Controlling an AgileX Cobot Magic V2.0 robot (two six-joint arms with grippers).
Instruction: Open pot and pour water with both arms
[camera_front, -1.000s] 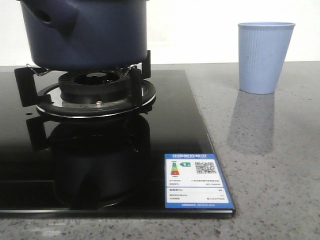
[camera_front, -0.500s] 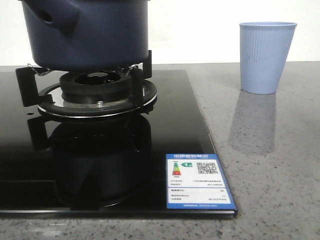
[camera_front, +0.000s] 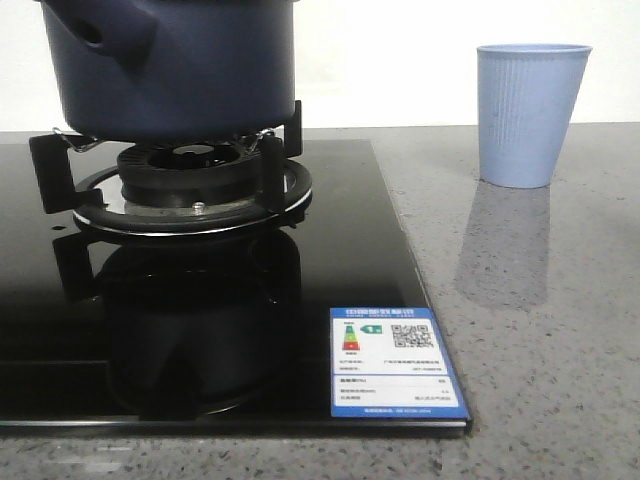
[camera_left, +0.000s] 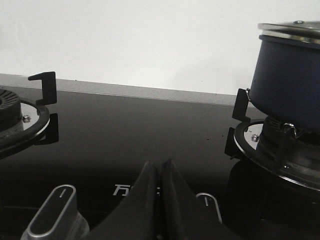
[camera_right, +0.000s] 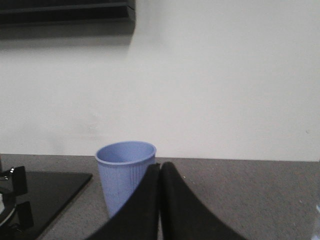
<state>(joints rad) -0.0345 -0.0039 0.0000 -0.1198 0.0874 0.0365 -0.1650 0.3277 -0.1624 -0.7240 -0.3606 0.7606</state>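
Fingers of both the left gripper (camera_left: 160, 172) and right gripper (camera_right: 160, 172) sit pressed together, holding nothing, while the lidded pot (camera_front: 175, 65) on its burner (camera_front: 190, 185) and the cup (camera_front: 528, 112) show only slight camera jitter, so progress is unclear.

Plain white wall (camera_front: 420, 60) behind a speckled grey stone countertop (camera_front: 540, 330), dark shelf (camera_right: 65, 12) high up.
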